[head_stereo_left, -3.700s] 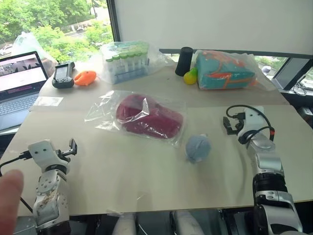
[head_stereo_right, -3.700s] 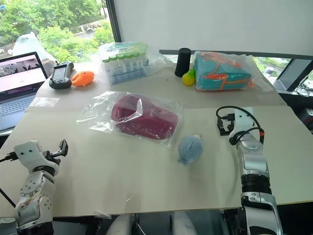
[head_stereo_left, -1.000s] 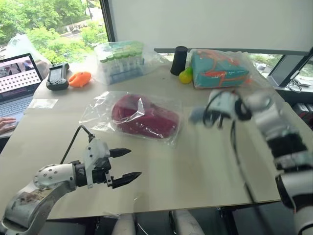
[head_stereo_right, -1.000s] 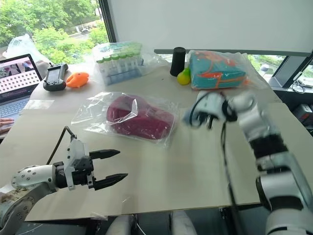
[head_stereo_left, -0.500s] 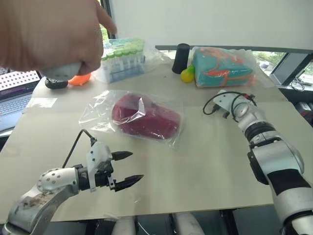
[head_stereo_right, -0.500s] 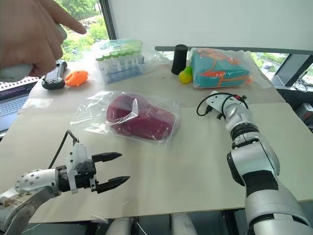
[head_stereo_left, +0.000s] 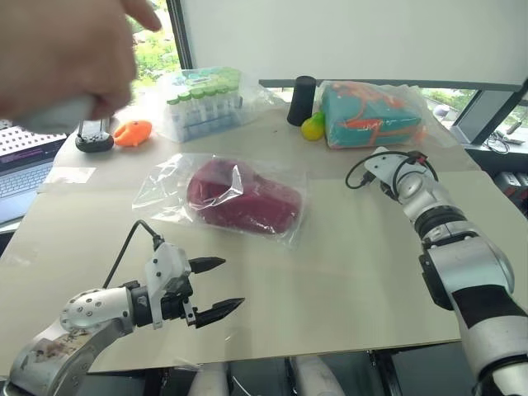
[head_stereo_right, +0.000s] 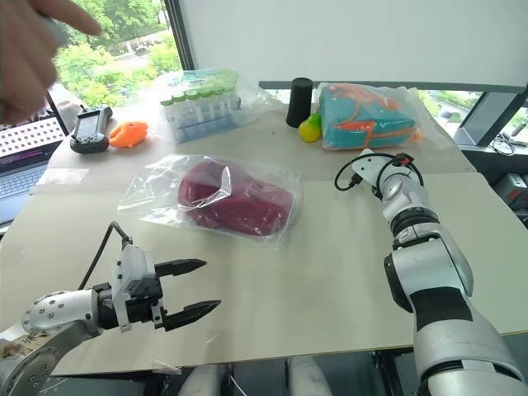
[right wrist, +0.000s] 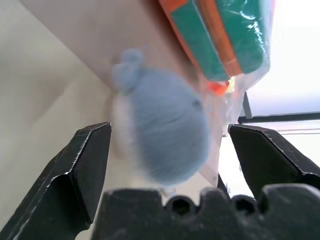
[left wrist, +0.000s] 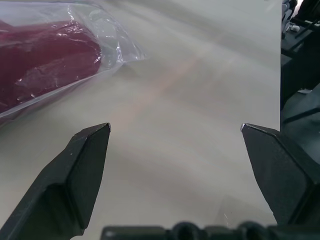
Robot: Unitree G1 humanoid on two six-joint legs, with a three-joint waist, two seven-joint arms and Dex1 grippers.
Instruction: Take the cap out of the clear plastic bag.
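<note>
**Cap in its bag, both tools spread**

We see the cap, dark red, lying inside the bag in the middle of the table, between our two arms. Our left tool hovers near the table's front edge, its jaws spread wide and empty, pointing right, across the bare table, well apart from the bag. Our right tool is out near the teal package, jaws spread; between them sits a grey-blue ball, untouched by either finger as far as we can tell.

We judge the bag light, crinkly and slippery, likely to slide rather than stay put. The cap looks soft, with a stiffer brim. We would pin one loose corner of film with one tool and take the cap by its brim through the open end, though we cannot tell which end is open.
</note>
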